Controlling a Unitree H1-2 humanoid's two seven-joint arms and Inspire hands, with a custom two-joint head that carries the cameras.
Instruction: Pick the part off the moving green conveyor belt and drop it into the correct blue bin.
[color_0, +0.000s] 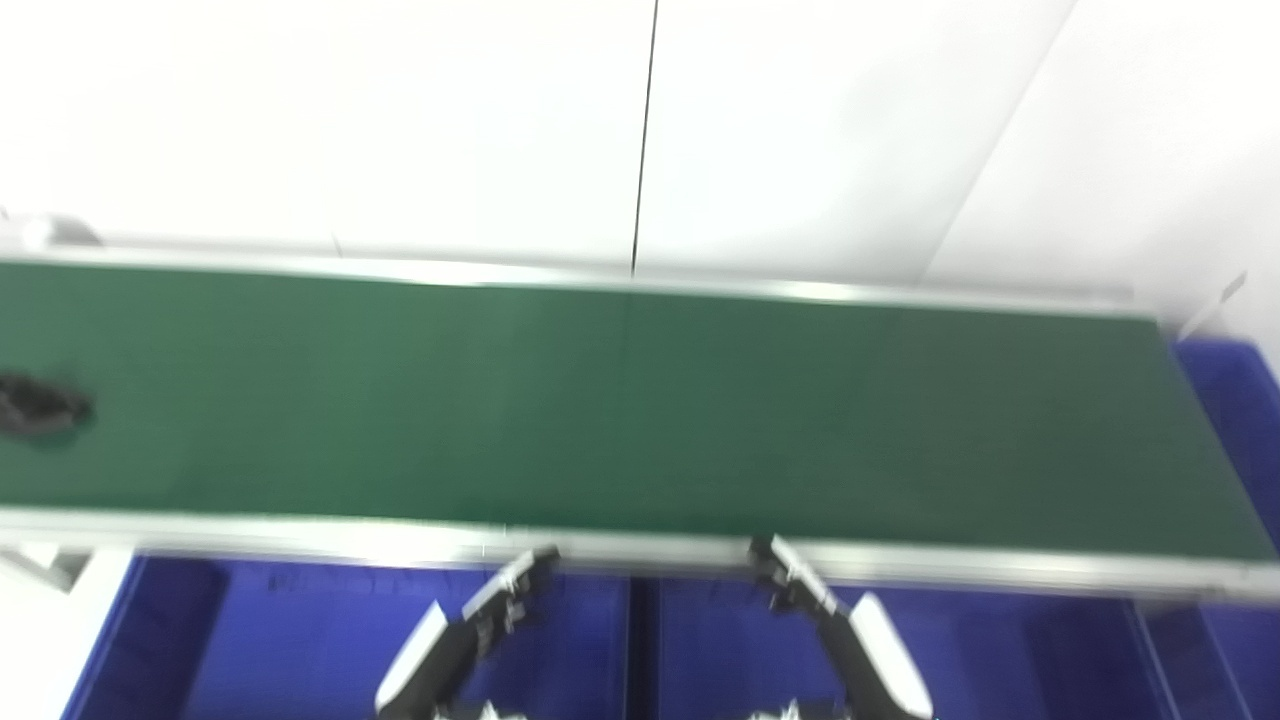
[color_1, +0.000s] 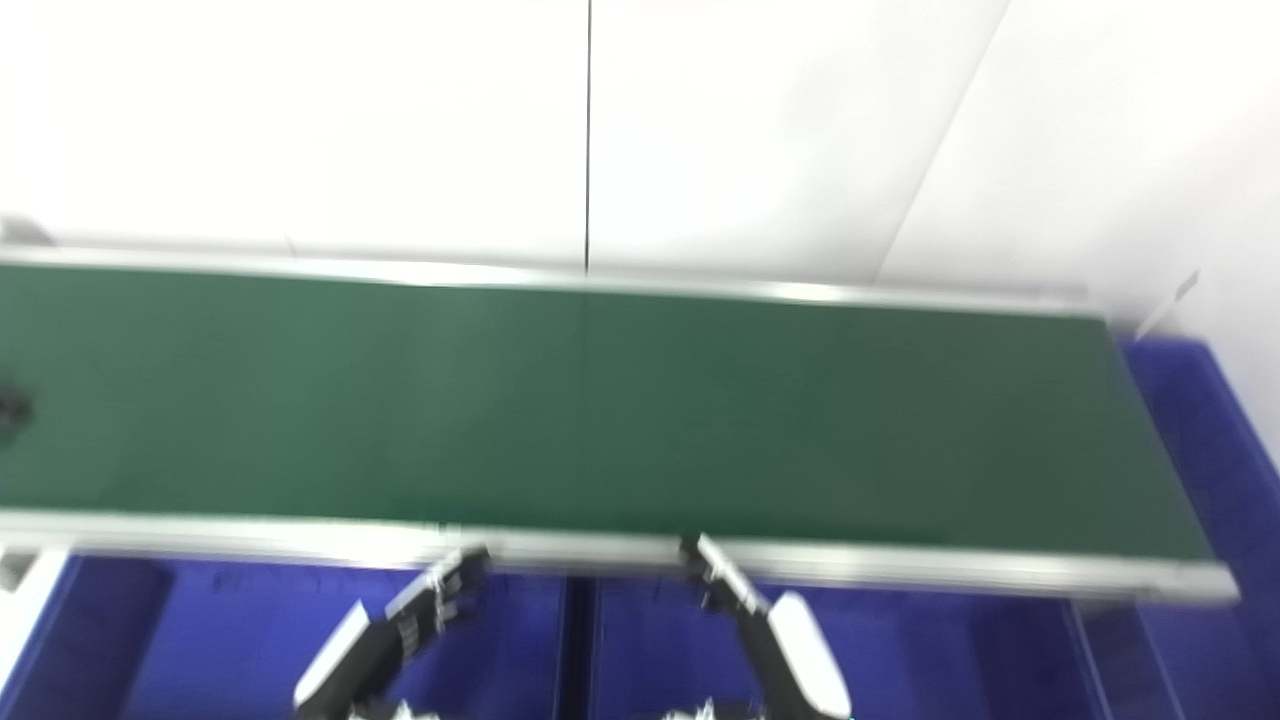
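White wall panels back the green conveyor belt (color_0: 640, 410). Left robot hand (color_0: 500, 600) and right robot hand (color_0: 795, 585) wait low at its near rail, seemingly empty; blur hides their finger spread. Dark part (color_0: 40, 408) rides at the belt's far left. Blue bins (color_0: 300, 650) below look empty.

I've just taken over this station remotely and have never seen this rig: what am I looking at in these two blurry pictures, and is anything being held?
Both pictures come from two cameras side by side on the robot's head, looking down at the same scene. The long green conveyor belt crosses the view. A dark part lies on it at the far left, too blurred to identify. Blue bins sit below the belt's near edge, another at its right end. The left hand and right hand hang over the bins, near the belt's edge. Neither appears to hold anything.
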